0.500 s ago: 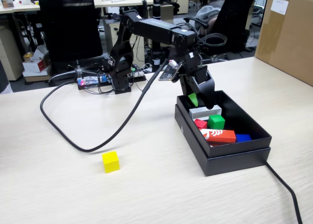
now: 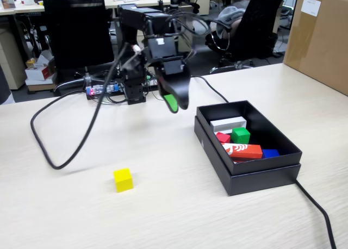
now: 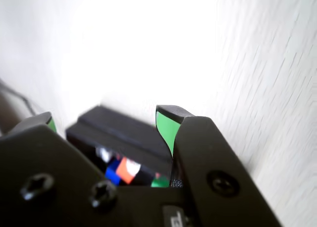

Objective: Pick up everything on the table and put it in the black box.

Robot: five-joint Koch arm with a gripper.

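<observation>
With its gripper hanging empty and jaws wide apart between the black box and the lone yellow cube left on the table, a skewed descent could knock that cube away.

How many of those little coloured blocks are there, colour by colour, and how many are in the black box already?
Yellow cube: 1, on the table
Green cube: 1, in the black box
Red cube: 1, in the box
Blue cube: 1, in the box
Total: 4 cubes, 3 in the box
</observation>
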